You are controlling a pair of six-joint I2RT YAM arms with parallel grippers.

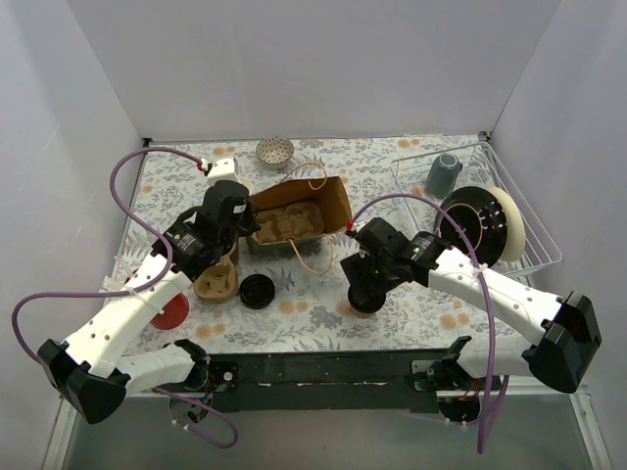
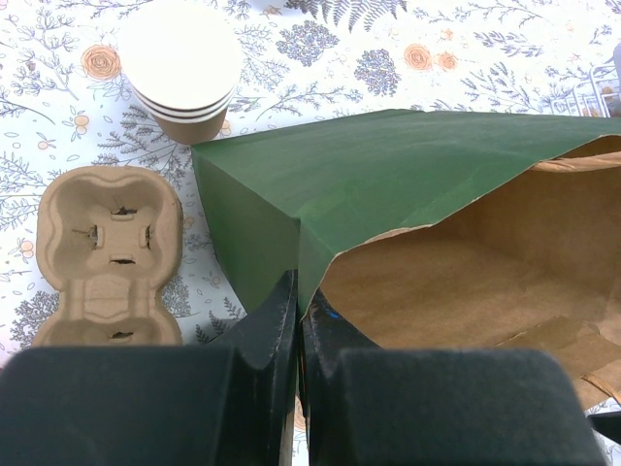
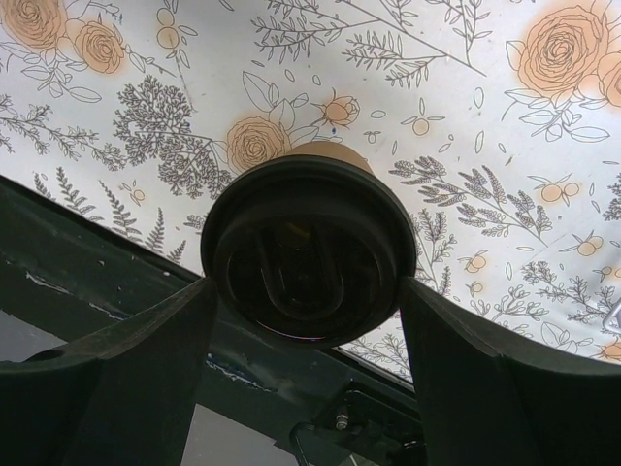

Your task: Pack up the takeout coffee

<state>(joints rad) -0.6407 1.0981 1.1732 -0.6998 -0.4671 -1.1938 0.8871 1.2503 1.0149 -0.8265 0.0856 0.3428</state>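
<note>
Right pincer (image 3: 309, 291) clamped the takeout coffee (image 3: 309, 254) by its lid w/ left pincer (image 2: 296, 320) pinching the green bag (image 2: 388, 184) rim; you risked the lid popping off.

Left pincer (image 2: 296, 320) pinching green bag (image 2: 388, 175) rim; cup carrier (image 2: 107, 257), stacked cups (image 2: 181, 63) beside.

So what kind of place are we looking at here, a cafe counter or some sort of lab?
Probably a lab test cell staged as a cafe counter: plain white walls box in a floral-cloth table, and the props are a takeout coffee, a green paper bag and a pulp cup carrier.
</note>
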